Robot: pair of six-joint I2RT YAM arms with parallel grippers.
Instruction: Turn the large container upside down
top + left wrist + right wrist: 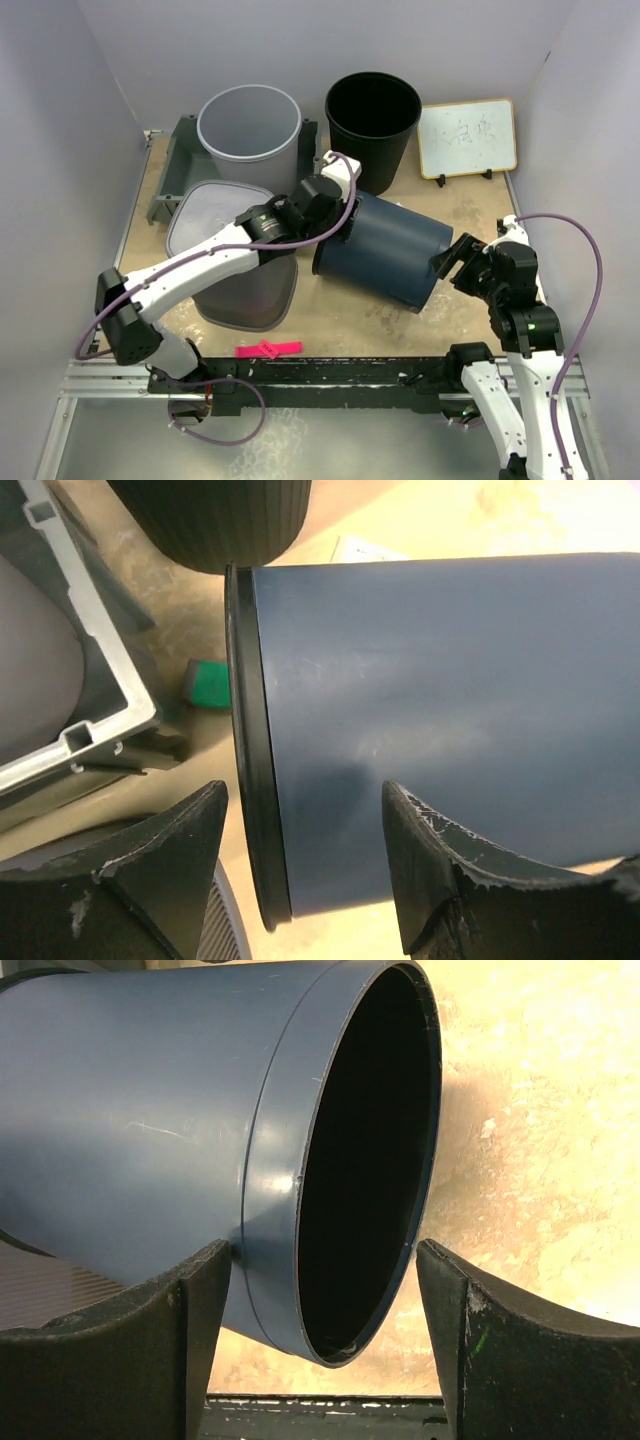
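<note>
The large dark blue container (385, 255) lies on its side in the middle of the table, base to the left, open mouth to the right. My left gripper (335, 215) is open at the base end. In the left wrist view the container wall (450, 700) and its black base rim (245, 730) sit between the spread fingers (430, 860). My right gripper (450, 262) is open at the mouth end. In the right wrist view the container's mouth (370, 1150) sits between the fingers (190, 1310), the left one against the outer wall.
A grey bin (250, 125) and a black bin (372, 110) stand upright at the back. A whiteboard (467, 137) leans at the back right. An upside-down grey bin stands under the left arm. A grey tray (170, 170) is at the far left, a pink clip (268, 349) near the front.
</note>
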